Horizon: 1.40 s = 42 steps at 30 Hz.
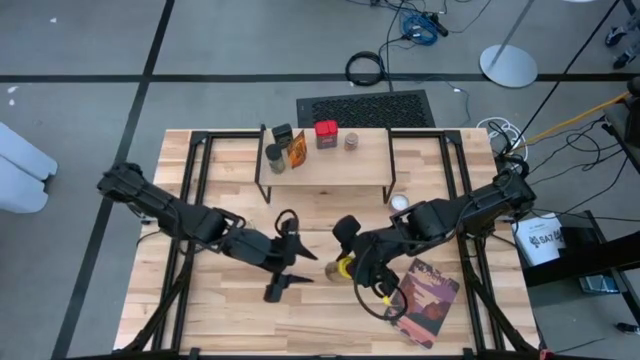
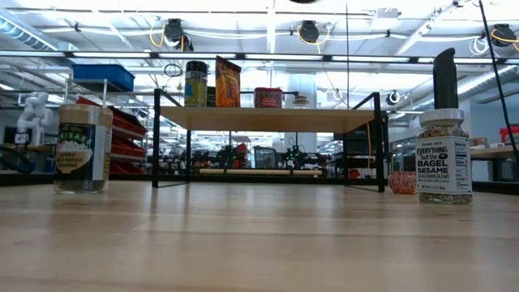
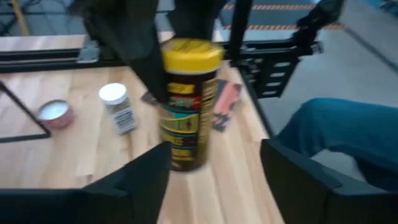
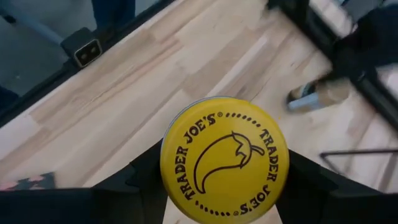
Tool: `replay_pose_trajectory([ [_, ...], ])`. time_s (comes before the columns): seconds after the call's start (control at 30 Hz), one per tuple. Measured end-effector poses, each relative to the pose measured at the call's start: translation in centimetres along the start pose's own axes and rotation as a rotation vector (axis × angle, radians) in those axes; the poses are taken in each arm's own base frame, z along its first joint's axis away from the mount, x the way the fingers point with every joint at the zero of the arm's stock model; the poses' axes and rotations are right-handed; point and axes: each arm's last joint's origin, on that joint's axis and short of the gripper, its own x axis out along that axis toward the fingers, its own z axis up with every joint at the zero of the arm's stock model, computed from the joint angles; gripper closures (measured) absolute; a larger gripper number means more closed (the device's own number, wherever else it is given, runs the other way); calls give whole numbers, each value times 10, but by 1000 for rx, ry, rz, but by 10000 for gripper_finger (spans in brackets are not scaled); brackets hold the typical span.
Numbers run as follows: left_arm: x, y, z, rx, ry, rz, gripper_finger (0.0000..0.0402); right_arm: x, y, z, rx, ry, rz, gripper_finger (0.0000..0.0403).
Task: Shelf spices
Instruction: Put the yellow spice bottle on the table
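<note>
The yellow-lidded spice jar (image 4: 224, 158) is gripped from above by the right gripper (image 1: 347, 266) over the near middle of the surface (image 1: 230, 300) — tilted. The left gripper (image 3: 214, 177) is held just left of it, fingers apart, empty. Four spices are seen on the shelf (image 1: 325, 167) — farther back.

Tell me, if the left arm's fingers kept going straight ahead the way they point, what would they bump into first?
Probably the yellow-lidded jar. It is right ahead of the left gripper, between its open fingers in the left wrist view. The right gripper is already around it, so that could get bumped too.
</note>
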Motion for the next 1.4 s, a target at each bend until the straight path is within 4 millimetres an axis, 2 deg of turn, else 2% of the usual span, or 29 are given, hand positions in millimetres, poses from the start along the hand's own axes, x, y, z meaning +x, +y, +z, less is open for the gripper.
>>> replay_pose_trajectory([
  [0.17, 23, 4, -7, 9, 22, 35, 67, -1, -2, 4, -72, -29, -45, 188],
  [0.3, 38, 9, -14, 1, 62, 60, 29, -1, -3, 4, -86, -32, -49, 188],
  [0.6, 52, 8, -15, -2, 39, 3, 20, -1, -4, 6, -123, -49, -58, 188],
  [0.73, 52, 8, -15, 11, 39, -10, 34, -1, -4, 6, -136, -50, -59, 188],
  [1.13, 54, 20, -13, 16, 43, -29, 143, -1, -6, 7, -191, -46, -109, 188],
  [1.4, 55, 23, -13, 35, 45, -46, 163, -1, -5, 7, -196, -43, -108, 188],
])
